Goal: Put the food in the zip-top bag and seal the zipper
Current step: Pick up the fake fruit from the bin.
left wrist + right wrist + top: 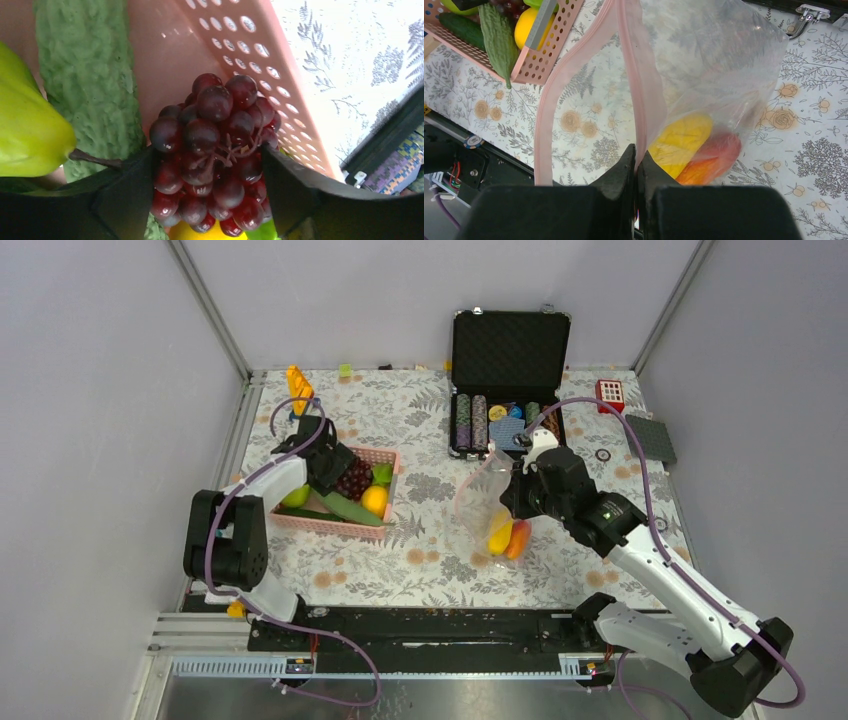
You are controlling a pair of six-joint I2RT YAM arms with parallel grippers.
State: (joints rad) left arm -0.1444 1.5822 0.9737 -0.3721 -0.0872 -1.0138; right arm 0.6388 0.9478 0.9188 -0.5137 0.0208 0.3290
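While the right fingers clamp the bag's zipper, the left fingers flank the basket's grapes; gripped or not, I cannot tell. Next, likely: lift them into the bag.

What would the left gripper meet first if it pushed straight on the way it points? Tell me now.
The grapes: the bunch sits between the fingers of the left gripper, right in its path. Behind them probably comes the floor of the pink basket, though depth is unclear.
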